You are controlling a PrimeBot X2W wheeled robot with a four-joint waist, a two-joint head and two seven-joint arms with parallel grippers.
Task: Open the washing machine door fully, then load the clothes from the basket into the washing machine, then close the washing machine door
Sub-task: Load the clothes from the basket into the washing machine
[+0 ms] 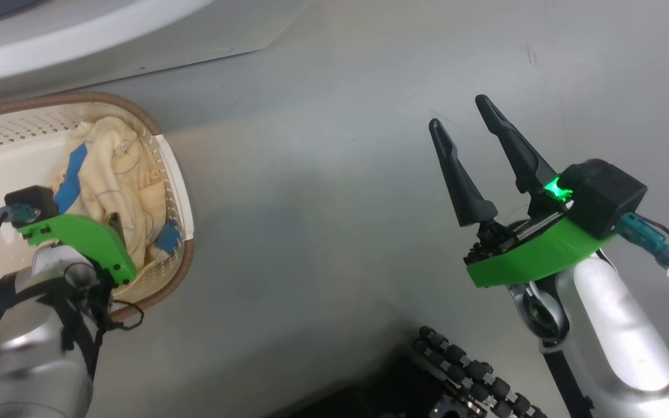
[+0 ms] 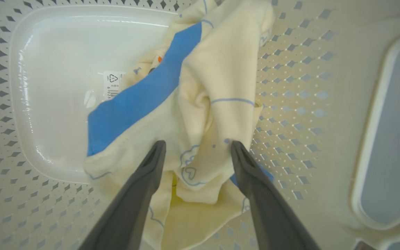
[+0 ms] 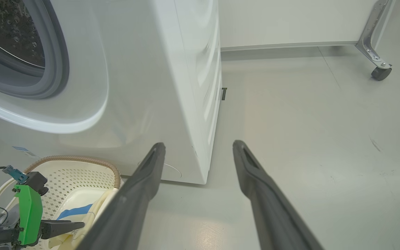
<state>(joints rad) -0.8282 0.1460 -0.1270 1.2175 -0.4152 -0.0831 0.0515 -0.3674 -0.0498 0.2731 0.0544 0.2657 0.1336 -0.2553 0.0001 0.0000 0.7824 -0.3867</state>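
Left fingers: two, spread wide, nothing clamped; tips sit either side of a fold of the clothes. Clothes: one crumpled bundle, piece count unclear, inside the basket, against its wall. One basket, one label on its bottom. Right fingers: two, spread, empty, well apart from basket. One washing machine just behind basket, drum uncovered.

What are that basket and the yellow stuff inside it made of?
The basket looks like glossy moulded plastic: its floor shines and its walls carry punched diamond holes. The clothes seem to be soft knit fabric, perhaps cotton: matte and creased into loose folds.
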